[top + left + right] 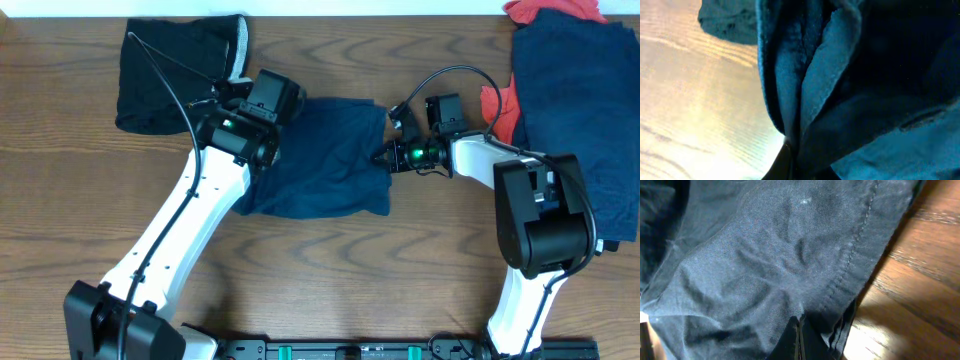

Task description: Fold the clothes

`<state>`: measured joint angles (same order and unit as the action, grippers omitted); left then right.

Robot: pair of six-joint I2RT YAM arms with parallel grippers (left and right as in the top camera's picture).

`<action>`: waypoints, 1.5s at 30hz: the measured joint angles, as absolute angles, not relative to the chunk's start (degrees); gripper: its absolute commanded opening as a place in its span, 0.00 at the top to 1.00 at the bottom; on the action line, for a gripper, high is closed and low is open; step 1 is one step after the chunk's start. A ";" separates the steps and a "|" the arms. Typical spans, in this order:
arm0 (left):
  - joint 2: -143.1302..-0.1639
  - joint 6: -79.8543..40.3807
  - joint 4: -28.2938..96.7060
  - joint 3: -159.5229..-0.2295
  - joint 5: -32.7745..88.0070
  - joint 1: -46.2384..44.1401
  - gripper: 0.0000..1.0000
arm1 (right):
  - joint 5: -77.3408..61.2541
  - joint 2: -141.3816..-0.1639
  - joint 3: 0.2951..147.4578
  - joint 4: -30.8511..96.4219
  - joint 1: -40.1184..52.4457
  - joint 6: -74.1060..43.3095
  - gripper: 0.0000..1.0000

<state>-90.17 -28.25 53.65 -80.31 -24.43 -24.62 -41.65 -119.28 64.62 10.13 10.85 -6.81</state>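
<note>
Dark navy-blue shorts [325, 160] lie folded in the table's middle. My left gripper [268, 140] is shut on their left edge; in the left wrist view the bunched blue fabric [810, 85] fills the frame above my jaws [790, 155]. My right gripper [385, 155] is shut on the shorts' right hem; the right wrist view shows the stitched hem [850, 275] running past my closed fingers [799, 337]. A black piece with a grey band [180, 70] lies at the back left. A pile of navy [580, 110] and red-orange clothes [555, 10] lies at the right.
The wooden table [330, 270] extends in front of the shorts. Cables loop above both wrists. The arm bases stand at the front edge.
</note>
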 measured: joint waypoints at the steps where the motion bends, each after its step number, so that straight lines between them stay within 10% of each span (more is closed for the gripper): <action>1: -90.17 -28.18 53.63 -80.97 -24.43 -25.15 0.94 | -41.87 -119.44 64.73 10.13 10.85 -6.83 0.99; 35: -109.93 -28.08 24.16 -84.05 -13.45 -44.73 0.93 | -42.85 -119.90 65.17 11.00 10.79 -6.85 0.99; 40: -111.22 -27.49 23.73 -84.05 -12.73 -44.88 0.51 | -42.87 -119.94 65.21 11.05 10.76 -6.94 0.99; 45: -111.39 -27.99 23.66 -84.05 -12.34 -45.04 0.47 | -44.42 -119.81 65.23 12.36 9.80 -6.96 0.99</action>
<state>-111.39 -27.99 23.66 -84.05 -12.34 -45.04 -44.42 -119.81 65.23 12.36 9.80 -6.96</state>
